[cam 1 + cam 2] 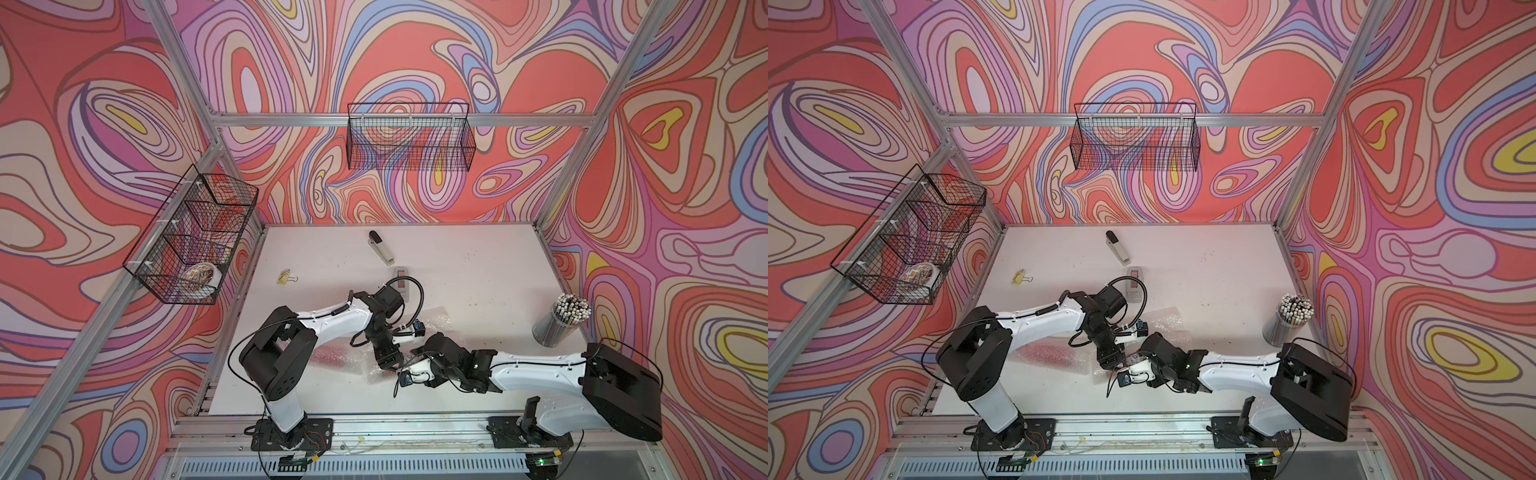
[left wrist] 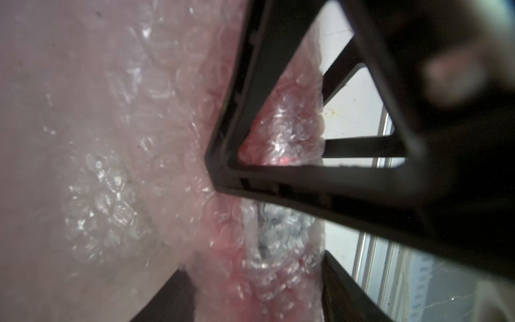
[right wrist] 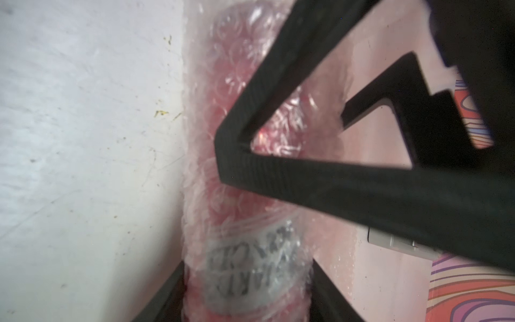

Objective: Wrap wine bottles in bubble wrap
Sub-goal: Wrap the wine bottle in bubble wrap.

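Note:
One wine bottle (image 3: 245,172) of red liquid, white label showing, lies rolled in bubble wrap (image 2: 223,223) at the table's front middle; a second, to its left, shows red through the film in both top views (image 1: 334,353) (image 1: 1050,353). My right gripper (image 3: 248,292) is closing on the first bottle's labelled body, fingers (image 3: 167,301) flush against the film. My left gripper (image 2: 256,292) straddles the same wrapped bundle, film touching both fingers (image 2: 348,292); whether they press is unclear. In the top views the two grippers (image 1: 392,360) (image 1: 409,366) nearly meet. A loose bubble wrap sheet (image 1: 434,322) lies just behind them.
A stapler (image 1: 380,247) and a grey tape dispenser (image 1: 401,280) lie behind the arms, with a yellow binder clip (image 1: 286,276) to the left. A metal cup of pencils (image 1: 561,320) stands at the right edge. Wire baskets hang on the back (image 1: 409,137) and left (image 1: 191,237) walls.

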